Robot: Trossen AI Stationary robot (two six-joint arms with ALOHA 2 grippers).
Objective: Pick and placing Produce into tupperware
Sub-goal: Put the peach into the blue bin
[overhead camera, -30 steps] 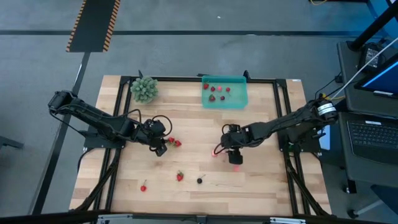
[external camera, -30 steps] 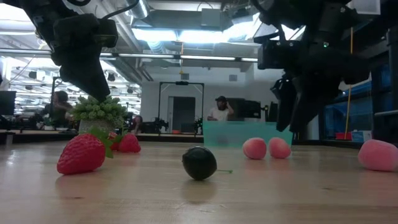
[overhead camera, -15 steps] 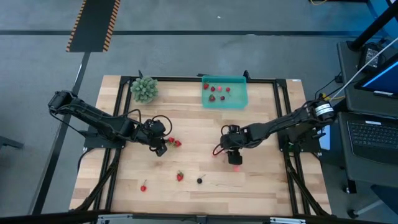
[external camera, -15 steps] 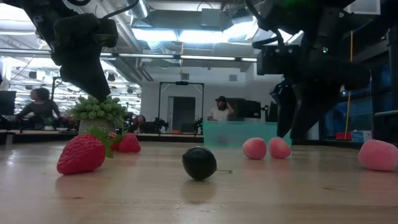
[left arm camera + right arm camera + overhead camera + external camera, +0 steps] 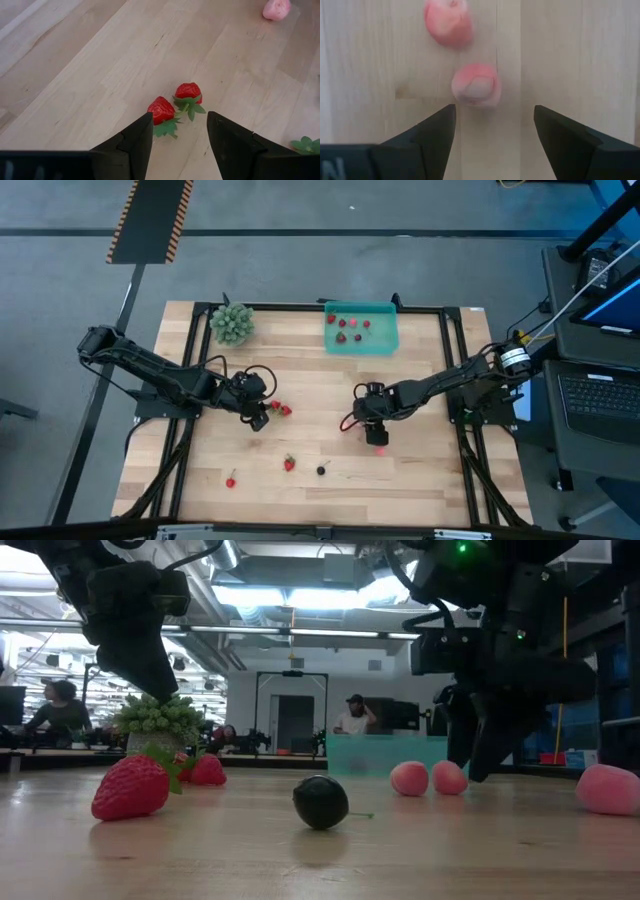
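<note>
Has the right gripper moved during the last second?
Yes, a little. In the low view the right gripper has sunk slightly toward the pink fruit; the left gripper has not moved.

I have the left arm reaching in from the table's left edge toward the middle, its left gripper point(image 5: 262, 412) low over the wood with both fingers point(image 5: 134, 142) spread apart and nothing between them. My right arm stretches in from the right edge, elbow bent, and its right gripper point(image 5: 372, 423) points down near the table's centre, jaws wide and empty.
</note>
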